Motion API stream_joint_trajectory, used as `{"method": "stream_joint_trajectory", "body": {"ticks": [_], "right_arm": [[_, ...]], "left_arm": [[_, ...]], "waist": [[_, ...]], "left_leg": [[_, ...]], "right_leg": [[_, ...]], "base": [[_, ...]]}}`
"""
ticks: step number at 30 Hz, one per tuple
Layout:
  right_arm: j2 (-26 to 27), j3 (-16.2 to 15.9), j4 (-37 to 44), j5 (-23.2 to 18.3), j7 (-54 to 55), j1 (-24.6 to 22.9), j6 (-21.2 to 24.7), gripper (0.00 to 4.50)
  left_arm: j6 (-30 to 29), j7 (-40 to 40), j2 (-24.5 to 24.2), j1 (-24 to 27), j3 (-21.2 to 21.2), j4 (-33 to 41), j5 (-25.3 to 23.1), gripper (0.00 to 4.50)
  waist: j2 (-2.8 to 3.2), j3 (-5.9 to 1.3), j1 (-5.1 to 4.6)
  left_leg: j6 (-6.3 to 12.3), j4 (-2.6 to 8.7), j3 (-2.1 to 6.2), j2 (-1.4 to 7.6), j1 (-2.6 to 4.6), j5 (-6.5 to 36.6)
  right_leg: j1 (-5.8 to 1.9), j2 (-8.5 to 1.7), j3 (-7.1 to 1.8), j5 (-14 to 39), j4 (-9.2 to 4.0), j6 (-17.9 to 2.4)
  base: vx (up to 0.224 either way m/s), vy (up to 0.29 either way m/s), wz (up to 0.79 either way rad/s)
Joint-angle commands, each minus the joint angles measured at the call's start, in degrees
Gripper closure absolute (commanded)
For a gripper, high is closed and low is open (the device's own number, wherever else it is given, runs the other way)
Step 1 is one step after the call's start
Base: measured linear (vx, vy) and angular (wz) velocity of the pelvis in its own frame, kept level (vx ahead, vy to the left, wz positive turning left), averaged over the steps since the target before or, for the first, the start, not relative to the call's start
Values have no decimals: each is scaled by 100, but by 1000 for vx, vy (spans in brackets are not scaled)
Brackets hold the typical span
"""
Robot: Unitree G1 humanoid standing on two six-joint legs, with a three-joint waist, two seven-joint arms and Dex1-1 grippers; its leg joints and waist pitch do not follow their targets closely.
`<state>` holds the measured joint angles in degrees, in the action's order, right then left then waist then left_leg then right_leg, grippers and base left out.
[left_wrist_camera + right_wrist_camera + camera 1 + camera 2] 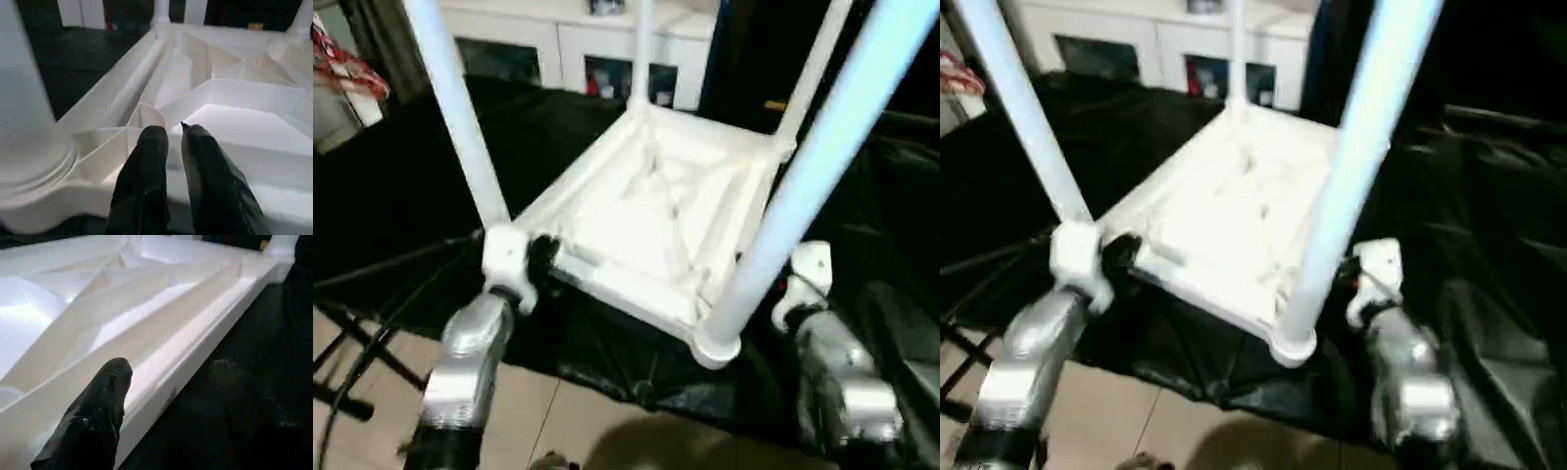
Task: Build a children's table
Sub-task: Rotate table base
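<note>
Nearest, two silver forearms reach forward over a tiled floor [568, 411] to the near edge of the black-covered work table [401, 176]. Just past them the children's table [656, 211] lies upside down on the black cover, ribbed underside up, with all four white legs standing up out of its corner sockets. The left gripper [171, 134] sits at the near left corner, its two black fingers [144, 171] drawn close together with only a narrow gap, their tips over the rim beside the socket that holds the near left leg [455, 108]. The right gripper [168, 369] stands fairly wide at the right-hand side near the near right leg [803, 171], one finger [98, 416] over the white rim and the other outside over the black cover, so the rim runs between them; whether they press on it cannot be told. Farther back the two far legs rise, and beyond the work table stands a white cabinet [558, 39].
</note>
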<state>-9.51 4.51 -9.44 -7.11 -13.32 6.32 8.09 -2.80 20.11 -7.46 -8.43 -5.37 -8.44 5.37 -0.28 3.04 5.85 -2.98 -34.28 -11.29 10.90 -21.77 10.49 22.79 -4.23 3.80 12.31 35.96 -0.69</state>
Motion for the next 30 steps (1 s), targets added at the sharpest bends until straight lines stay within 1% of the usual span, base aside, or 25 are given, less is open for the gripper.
{"method": "stream_joint_trajectory", "body": {"ticks": [1,2,3,4,5,6,7,8,9,10,11,12,13,14,15,16,17,18,19,20,21,22,24,28,30], "right_arm": [[80,27,205,19,124,-139,-12,157],[80,27,205,19,124,-139,-12,157],[143,49,261,17,164,-200,16,157],[143,49,261,17,164,-200,16,157],[183,63,304,9,205,-238,28,157],[213,68,339,3,237,-268,31,157],[238,69,377,2,291,-292,38,157],[255,67,406,1,326,-311,36,157],[278,74,450,-2,386,-348,29,157],[279,75,452,-2,390,-350,28,157],[289,85,469,-4,420,-369,24,157],[265,96,465,23,436,-381,-5,157],[255,123,465,23,438,-391,-20,157],[252,174,459,-28,422,-392,-4,157],[226,238,446,-59,416,-388,-17,157],[199,293,430,-81,417,-384,-30,157],[199,293,430,-81,417,-384,-30,157],[168,357,411,-126,411,-377,-30,157],[130,399,398,-151,393,-372,-34,157],[78,435,383,-190,331,-369,-55,157],[-5,456,379,-239,207,-373,-66,157],[-5,456,379,-239,207,-373,-66,139],[-158,449,431,-388,-169,-401,-81,122],[-761,150,752,-750,-1502,-618,54,88],[-1135,-19,1009,-1000,-2364,-829,25,72]], "left_arm": [[222,-162,84,89,63,332,-37,369],[222,-162,84,89,63,332,-37,369],[207,-251,77,136,123,365,-73,369],[207,-251,77,136,123,365,-73,369],[131,-333,60,171,179,420,-106,369],[129,-389,44,193,204,424,-139,369],[262,-433,29,243,216,480,-229,369],[364,-452,20,282,219,525,-284,369],[571,-562,-12,371,193,570,-486,369],[580,-568,-14,375,191,573,-497,369],[537,-646,-40,418,177,597,-618,369],[515,-677,-33,486,127,650,-617,369],[523,-722,-36,550,105,716,-618,369],[517,-728,-2,608,64,781,-533,369],[480,-733,11,675,38,870,-471,369],[465,-750,15,731,24,931,-460,369],[465,-750,15,731,24,931,-460,369],[432,-774,11,800,3,994,-424,369],[464,-793,-13,872,-3,1038,-427,369],[582,-797,-40,972,-23,1078,-433,369],[647,-680,-16,1089,-91,1131,-228,369],[647,-680,-16,1089,-91,1131,-228,370],[748,-539,1,1290,-155,1269,18,353],[965,-694,34,1559,-276,1455,-66,330],[1170,-693,80,1632,-313,1430,-30,298]], "waist": [[24,-372,-2],[-67,-349,20],[-104,-298,78],[-182,-284,176],[-222,-265,220],[-195,-245,311],[-145,-246,446],[-199,-246,392],[-184,-242,331],[28,-313,220],[129,-330,-113],[209,-395,-133],[312,-412,-171],[242,-424,-281],[273,-421,-314],[237,-476,-359],[219,-491,-380],[156,-458,-334],[3,-436,-305],[-82,-371,-204],[-114,-339,-146],[-128,-309,-145],[-89,-209,-186],[-37,-194,-204],[-50,-192,-153]], "left_leg": [[0,256,-91,285,316,1221],[-138,219,-138,216,310,1458],[-260,147,-183,163,282,1799],[-99,-63,-139,77,273,2048],[22,-208,-48,27,186,1946],[93,-377,82,-8,99,1805],[127,-668,533,-85,-151,1307],[110,-644,647,-272,-152,1260],[104,-473,670,-301,-100,1148],[218,146,584,-302,314,747],[494,424,609,180,627,835],[232,491,592,319,506,732],[-153,490,1003,367,345,77],[-651,447,1018,612,472,-1197],[-690,449,1075,665,451,-1741],[-393,340,1149,718,546,-2613],[-163,287,1171,724,567,-2993],[258,212,985,547,398,-3047],[277,96,689,174,200,-2023],[320,166,534,7,1,-342],[368,184,530,68,36,359],[390,220,539,127,68,787],[343,423,534,261,166,1867],[258,475,554,320,146,2202],[439,450,518,329,145,1954]], "right_leg": [[-18,-292,-520,981,-605,-709],[-19,-282,-591,1190,-582,-685],[-15,-299,-853,1804,-664,-613],[-69,-447,-1225,2431,-792,-536],[-197,-611,-1487,2756,-880,-529],[-309,-778,-1776,3046,-965,-537],[-502,-885,-2256,3253,-1029,-669],[-467,-494,-2294,2790,-953,-793],[-426,-260,-2227,2505,-921,-801],[-103,472,-1812,1771,-772,-376],[453,640,-969,1292,6,-152],[362,454,-735,870,226,-177],[146,196,-442,-182,203,-277],[199,124,-334,-305,189,-311],[143,82,-297,-196,240,-269],[147,-16,-267,53,232,-71],[134,-68,-288,59,214,-38],[-47,-225,-373,-300,-4,-77],[-275,-441,-488,-869,-295,-310],[-439,-756,-574,-626,-424,-542],[-429,-843,-620,-155,-516,-623],[-419,-853,-614,383,-558,-740],[-301,-625,-496,1978,-646,-934],[-296,-599,-501,1776,-610,-971],[-329,-632,-525,1405,-612,-993]], "base": [[0,0,0],[0,0,0],[-15,23,-32],[-10,59,-46],[-10,59,-46],[-1,118,-60],[-2,198,-69],[-2,198,-69],[-21,255,-62],[-16,134,-30],[-45,271,-51],[-58,270,-49],[-78,371,-42],[-49,235,-20],[-26,167,4],[-18,99,-7],[-18,99,-7],[-56,51,-8],[-89,2,-8],[-89,2,-8],[-110,-46,-2],[-65,-31,2],[-79,-53,2],[-55,-24,1],[0,0,0]]}}
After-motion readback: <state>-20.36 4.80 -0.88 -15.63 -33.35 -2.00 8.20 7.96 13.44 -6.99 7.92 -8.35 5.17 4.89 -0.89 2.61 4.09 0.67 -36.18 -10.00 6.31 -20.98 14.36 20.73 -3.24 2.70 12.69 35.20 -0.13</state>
